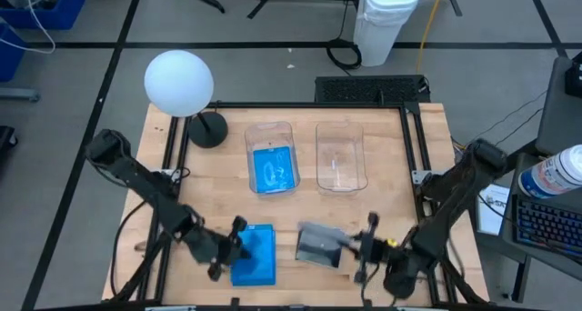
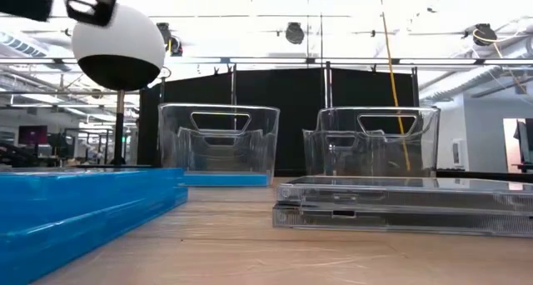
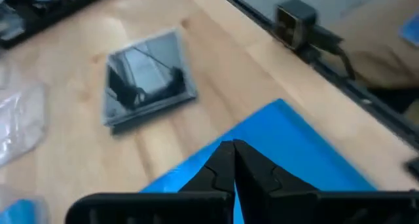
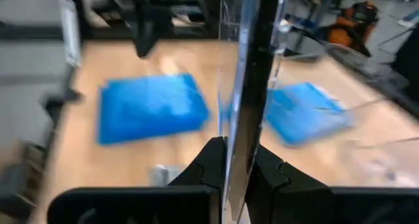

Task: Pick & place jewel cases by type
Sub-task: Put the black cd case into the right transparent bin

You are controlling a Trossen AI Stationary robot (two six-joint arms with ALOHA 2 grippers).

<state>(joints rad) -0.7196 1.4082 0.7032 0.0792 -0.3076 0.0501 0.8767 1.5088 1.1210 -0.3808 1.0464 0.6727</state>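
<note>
Grey jewel case [image 1: 320, 244] clamped on edge in the right gripper [image 4: 237, 160], beside the blue jewel case [image 1: 255, 254], where the left gripper [image 3: 234, 152] sits pinched shut, holding nothing.

Jewel cases — blue and grey — on the wooden table.

A blue case [image 1: 254, 255] lay flat near the front edge; beside it a grey see-through stack [image 1: 320, 243]. Another blue case [image 1: 274, 169] lay inside the left clear tub.
</note>
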